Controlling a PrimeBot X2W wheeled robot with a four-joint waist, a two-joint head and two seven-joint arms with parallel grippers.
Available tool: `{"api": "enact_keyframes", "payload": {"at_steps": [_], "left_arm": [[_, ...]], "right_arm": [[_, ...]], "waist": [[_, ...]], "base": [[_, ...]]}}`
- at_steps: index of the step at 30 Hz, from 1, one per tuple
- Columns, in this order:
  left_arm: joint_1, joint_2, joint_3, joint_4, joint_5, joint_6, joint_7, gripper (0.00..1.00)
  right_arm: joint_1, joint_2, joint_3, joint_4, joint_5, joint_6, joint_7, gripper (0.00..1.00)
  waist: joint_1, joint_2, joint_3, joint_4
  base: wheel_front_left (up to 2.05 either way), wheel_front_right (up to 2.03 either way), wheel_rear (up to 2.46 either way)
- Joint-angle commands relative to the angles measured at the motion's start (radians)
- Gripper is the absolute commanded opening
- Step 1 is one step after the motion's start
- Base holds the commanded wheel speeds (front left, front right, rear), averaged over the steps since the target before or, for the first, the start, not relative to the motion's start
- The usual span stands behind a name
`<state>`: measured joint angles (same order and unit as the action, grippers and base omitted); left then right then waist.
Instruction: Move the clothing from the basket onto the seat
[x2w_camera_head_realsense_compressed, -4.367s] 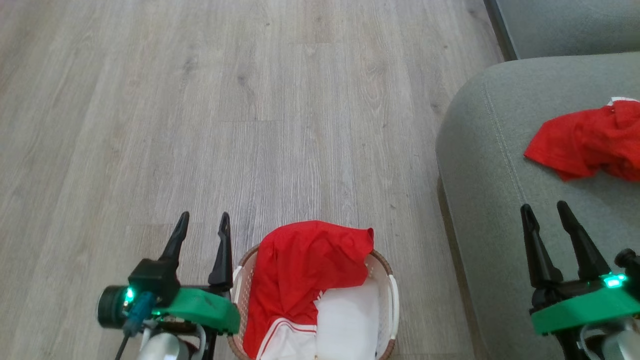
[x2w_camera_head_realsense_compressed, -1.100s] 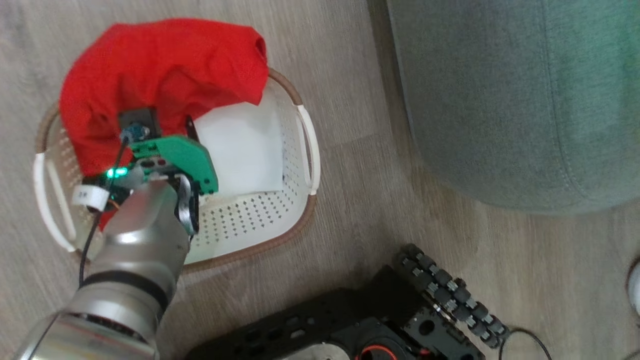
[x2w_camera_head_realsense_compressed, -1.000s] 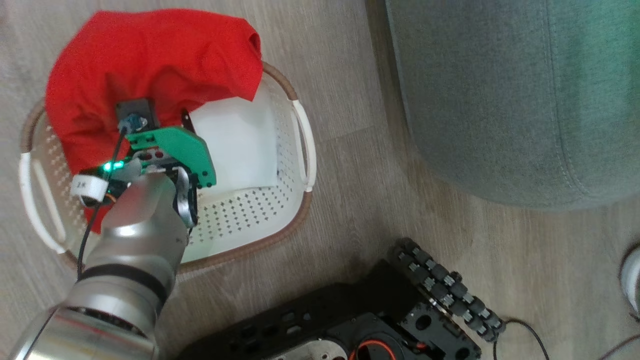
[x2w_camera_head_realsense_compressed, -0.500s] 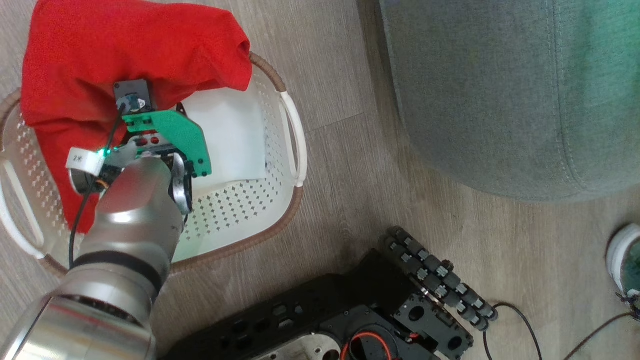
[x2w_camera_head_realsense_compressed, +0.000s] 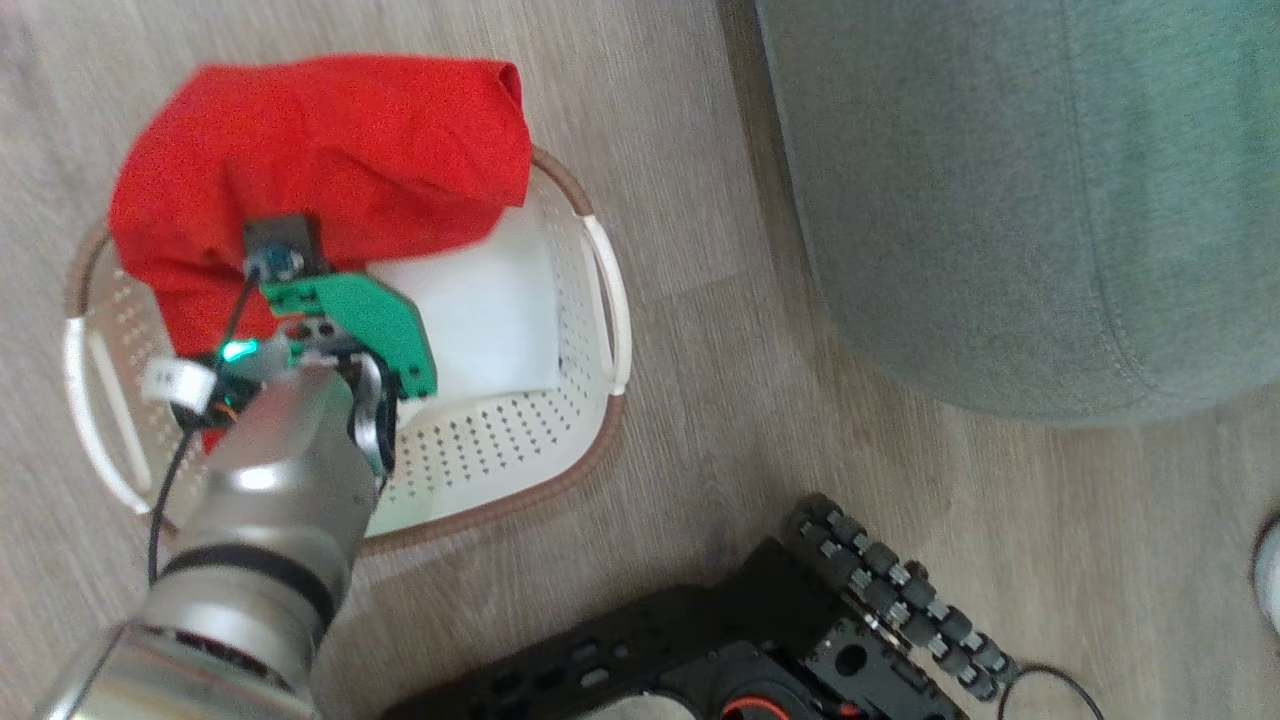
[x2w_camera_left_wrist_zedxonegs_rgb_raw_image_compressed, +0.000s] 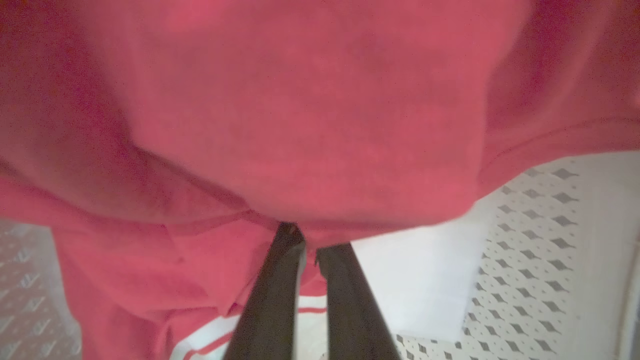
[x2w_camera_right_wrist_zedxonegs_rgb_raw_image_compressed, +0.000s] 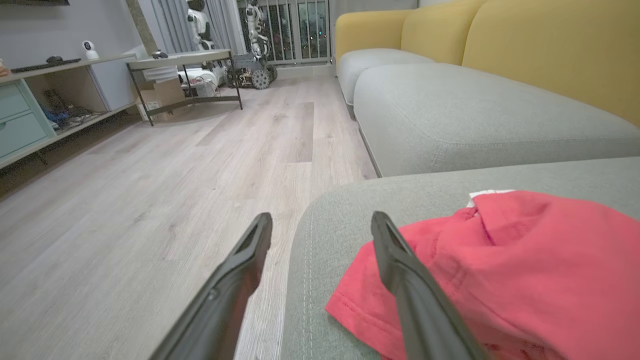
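Note:
A red garment of the clothing (x2w_camera_head_realsense_compressed: 330, 150) is heaped over the far-left part of the basket (x2w_camera_head_realsense_compressed: 560, 470), spilling past its rim. My left arm reaches down into the basket. In the left wrist view my left gripper (x2w_camera_left_wrist_zedxonegs_rgb_raw_image_compressed: 306, 240) has its fingers (x2w_camera_left_wrist_zedxonegs_rgb_raw_image_compressed: 272, 295) pressed almost together, pinching a fold of the red fabric (x2w_camera_left_wrist_zedxonegs_rgb_raw_image_compressed: 300, 125) over the white liner (x2w_camera_left_wrist_zedxonegs_rgb_raw_image_compressed: 420, 280). Another red garment (x2w_camera_right_wrist_zedxonegs_rgb_raw_image_compressed: 505, 265) lies on the grey-green seat (x2w_camera_right_wrist_zedxonegs_rgb_raw_image_compressed: 400, 210). My right gripper (x2w_camera_right_wrist_zedxonegs_rgb_raw_image_compressed: 320, 222) hovers open over the seat's front corner, next to that garment. The seat (x2w_camera_head_realsense_compressed: 1000, 200) stands to the basket's right.
My black base with its roller wheel (x2w_camera_head_realsense_compressed: 880, 600) sits just in front of the basket on the wood floor (x2w_camera_head_realsense_compressed: 700, 380). A shoe (x2w_camera_head_realsense_compressed: 1268, 570) shows at the right edge. Far off stand a yellow sofa back (x2w_camera_right_wrist_zedxonegs_rgb_raw_image_compressed: 550, 55), a low table (x2w_camera_right_wrist_zedxonegs_rgb_raw_image_compressed: 185, 62) and shelving (x2w_camera_right_wrist_zedxonegs_rgb_raw_image_compressed: 30, 110).
My left gripper's fingers have closed on the red fabric in the basket. The head camera has shifted, so the whole picture sits differently. The right gripper has stayed open.

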<state>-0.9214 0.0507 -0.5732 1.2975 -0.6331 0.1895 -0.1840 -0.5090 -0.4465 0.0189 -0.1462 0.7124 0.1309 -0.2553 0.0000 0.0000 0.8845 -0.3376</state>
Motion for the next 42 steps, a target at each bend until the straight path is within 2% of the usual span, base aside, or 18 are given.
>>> {"api": "enact_keyframes", "payload": {"at_steps": [1, 6, 14, 19, 29, 35, 42], "left_arm": [[0.057, 0.0, 0.002, -0.019, -0.012, -0.021, -0.021, 0.0], [0.125, 0.0, -0.048, -0.07, -0.025, -0.049, -0.057, 0.0], [0.202, 0.0, -0.118, -0.186, -0.036, -0.039, -0.077, 0.0], [0.256, 0.0, -0.127, -0.299, -0.009, -0.02, -0.077, 0.0], [0.338, 0.0, -0.102, -0.463, 0.076, -0.018, -0.078, 0.0], [0.375, 0.015, -0.069, -0.605, 0.139, -0.045, -0.078, 0.0], [0.368, 0.038, -0.076, -0.717, 0.155, -0.085, -0.07, 0.0]], "right_arm": [[0.05, -0.028, -0.002, -0.015, 0.001, 0.0, -0.006, 1.0], [0.081, -0.033, 0.004, 0.006, 0.0, 0.0, -0.006, 1.0], [0.137, -0.051, 0.012, 0.015, -0.014, 0.0, -0.006, 1.0], [0.189, -0.053, 0.017, 0.028, -0.027, 0.0, -0.006, 1.0], [0.291, -0.024, 0.035, 0.07, -0.053, 0.0, -0.006, 1.0], [0.358, 0.001, 0.068, 0.091, -0.082, 0.0, -0.006, 1.0], [0.409, 0.031, 0.121, 0.111, -0.106, 0.0, -0.006, 1.0]], "waist": [[0.0, 0.0, -0.05, 0.018], [0.0, 0.0, -0.136, 0.046], [0.0, 0.0, -0.283, 0.11], [0.0, 0.0, -0.396, 0.156], [0.0, 0.0, -0.583, 0.225], [0.0, 0.0, -0.693, 0.268], [0.0, 0.0, -0.778, 0.3]], "base": [[0.0, 0.0, 0.0], [0.0, 0.0, 0.0], [0.0, 0.0, 0.0], [0.0, 0.0, 0.0], [0.0, 0.0, 0.0], [0.0, 0.0, 0.0], [0.0, 0.0, 0.0]]}}
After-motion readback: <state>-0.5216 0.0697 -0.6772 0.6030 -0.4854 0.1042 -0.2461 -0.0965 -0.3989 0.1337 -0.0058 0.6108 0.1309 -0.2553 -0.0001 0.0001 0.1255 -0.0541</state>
